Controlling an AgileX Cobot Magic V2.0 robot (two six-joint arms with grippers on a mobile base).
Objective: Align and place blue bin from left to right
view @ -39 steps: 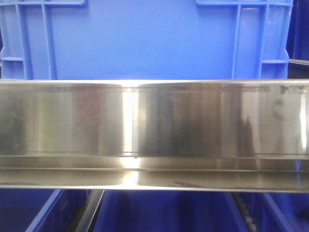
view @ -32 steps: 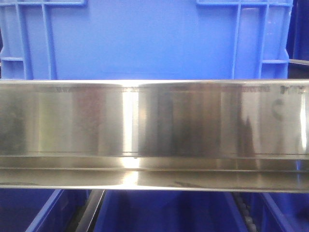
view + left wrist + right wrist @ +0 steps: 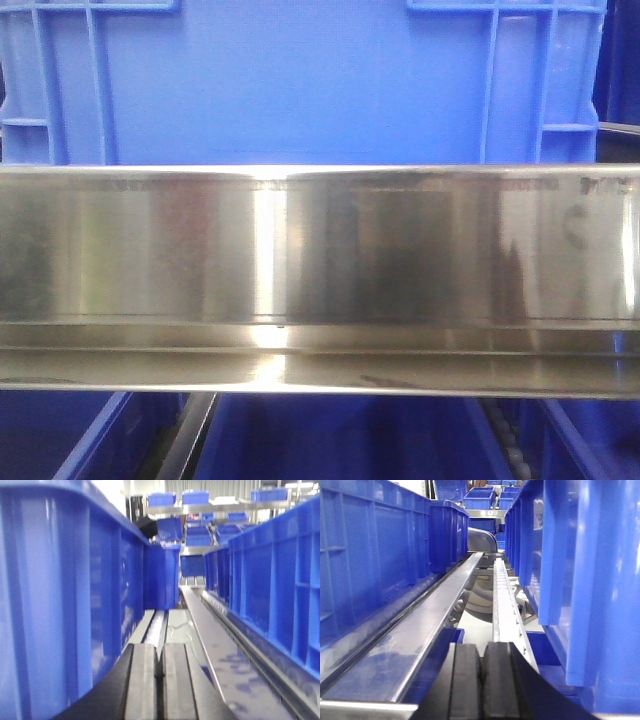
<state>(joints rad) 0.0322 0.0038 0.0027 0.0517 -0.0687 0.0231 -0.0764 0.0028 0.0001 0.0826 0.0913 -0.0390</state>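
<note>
The blue bin (image 3: 300, 80), bright blue with raised ribs and frames near its corners, fills the top of the front view behind a shiny steel rail (image 3: 320, 250). Neither gripper shows there. In the left wrist view my left gripper (image 3: 160, 652) is shut and holds nothing. A tall blue wall (image 3: 60, 605) stands close on its left, and ribbed blue crates (image 3: 280, 580) line its right. In the right wrist view my right gripper (image 3: 482, 647) is shut and holds nothing. A blue crate wall (image 3: 590, 580) rises close on its right.
A steel ledge (image 3: 220, 650) runs ahead of the left gripper beside the crates. A roller track (image 3: 505, 605) and a steel rail (image 3: 420, 630) run ahead of the right gripper, with ribbed crates (image 3: 370, 555) along the left. Lower blue tubs (image 3: 340, 440) sit under the rail. More bins sit on far shelves (image 3: 200, 500).
</note>
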